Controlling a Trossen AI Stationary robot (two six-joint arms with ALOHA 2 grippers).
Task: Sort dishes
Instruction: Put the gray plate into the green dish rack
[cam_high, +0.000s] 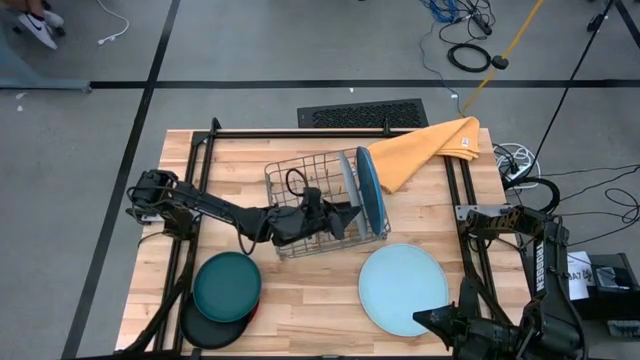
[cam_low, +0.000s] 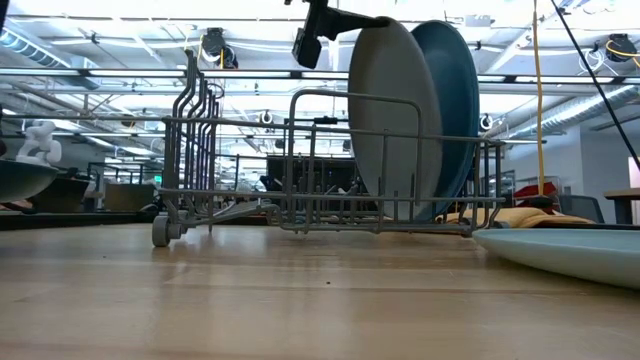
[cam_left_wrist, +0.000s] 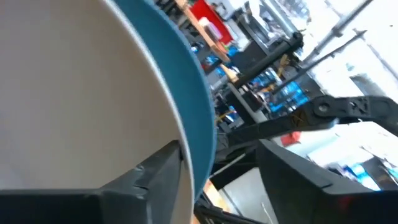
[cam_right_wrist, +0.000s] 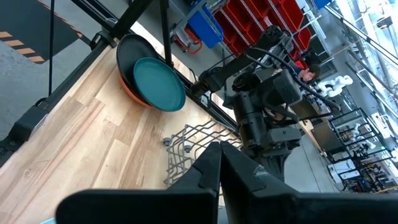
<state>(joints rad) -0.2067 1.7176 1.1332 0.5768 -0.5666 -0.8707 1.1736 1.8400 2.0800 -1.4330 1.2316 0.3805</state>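
Note:
A grey plate (cam_low: 390, 120) and a bright blue plate (cam_low: 458, 110) stand upright side by side in the wire rack (cam_high: 300, 180), with their lower rims down between its wires. My left gripper (cam_left_wrist: 217, 149) is level at the grey plate's top rim, open, with that rim between its fingers. The pale blue plate (cam_high: 402, 288) lies flat on the table at the near right. Near the left front lies a stack with the dark teal plate (cam_high: 227, 282) on top of a black plate (cam_high: 205, 328) and an orange-red one (cam_right_wrist: 127, 87). My right gripper (cam_right_wrist: 221, 165) waits shut at the table's near right. My left gripper comes level from the table's left side at the grey plate's top rim (cam_left_wrist: 177, 134). One finger (cam_left_wrist: 155, 177) lies close against the plate's face and the other stands well apart. I cannot tell whether that near finger touches the plate.
A yellow-orange cloth (cam_high: 425, 150) lies at the far right, behind the rack. Black frame rails (cam_high: 195, 180) run along the table's left and right sides. Bare wood shows between the rack and the near edge.

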